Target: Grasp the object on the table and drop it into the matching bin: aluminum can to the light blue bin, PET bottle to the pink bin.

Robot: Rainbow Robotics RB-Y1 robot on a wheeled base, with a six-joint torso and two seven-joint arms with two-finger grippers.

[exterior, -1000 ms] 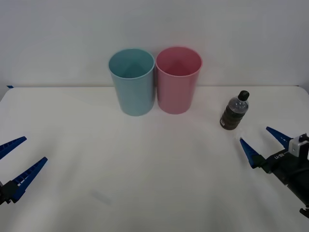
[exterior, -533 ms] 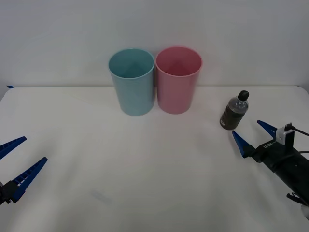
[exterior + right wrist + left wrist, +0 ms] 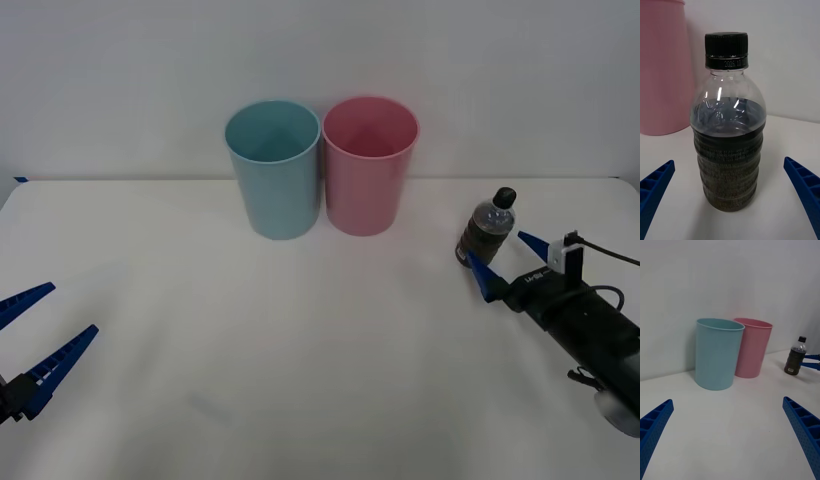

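Observation:
The PET bottle (image 3: 487, 228) stands upright at the right of the white table (image 3: 300, 350); it is small and clear, with dark brown liquid and a black cap. My right gripper (image 3: 495, 248) is open, its blue fingertips just reaching either side of the bottle's lower body without touching it. In the right wrist view the bottle (image 3: 730, 150) stands centred between the two fingers (image 3: 657, 183). The pink bin (image 3: 368, 165) and the light blue bin (image 3: 275, 170) stand side by side at the back centre, the pink one nearer the bottle. My left gripper (image 3: 72, 308) hangs open at the front left, holding nothing.
A plain white wall rises just behind the bins. The two bins touch or nearly touch each other. Wide bare tabletop lies between the bottle and the pink bin (image 3: 751, 348) and across the front.
My right gripper has advanced forward and leftward toward the bottle until its open fingers flank it. The bottle, the bins and the left arm have not moved.

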